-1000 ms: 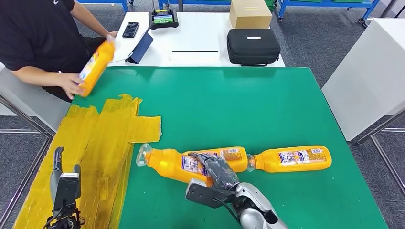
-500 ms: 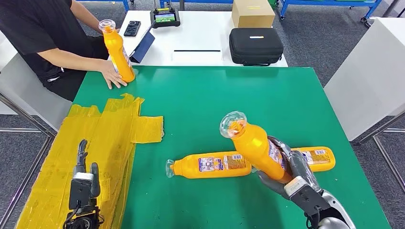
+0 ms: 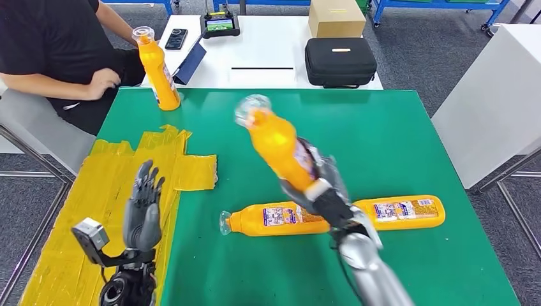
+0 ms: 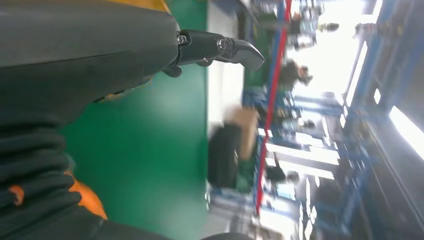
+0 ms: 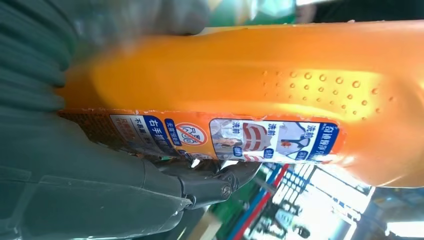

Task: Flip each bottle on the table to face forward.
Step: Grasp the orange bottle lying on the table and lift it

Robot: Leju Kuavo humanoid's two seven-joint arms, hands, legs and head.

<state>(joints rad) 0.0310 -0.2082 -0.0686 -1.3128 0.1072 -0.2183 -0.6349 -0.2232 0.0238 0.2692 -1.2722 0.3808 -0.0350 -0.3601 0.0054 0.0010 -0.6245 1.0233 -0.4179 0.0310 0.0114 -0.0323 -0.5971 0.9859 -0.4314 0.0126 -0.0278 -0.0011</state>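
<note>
— Where's the bottle (image 3: 279, 145)?
— Above mid-counter (image 3: 395, 134), tilted — right hand (image 3: 321, 185) wrapped round its base; left hand (image 3: 143, 210) spread, empty.
— Risk?
— It may slip — low grip, top-heavy.

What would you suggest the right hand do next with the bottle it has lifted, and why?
Probably carry it left to the open left hand to pass it over. The right hand holds the orange bottle tilted in the air, cap up, while two bottles lie below; another bottle stands at the far corner.
</note>
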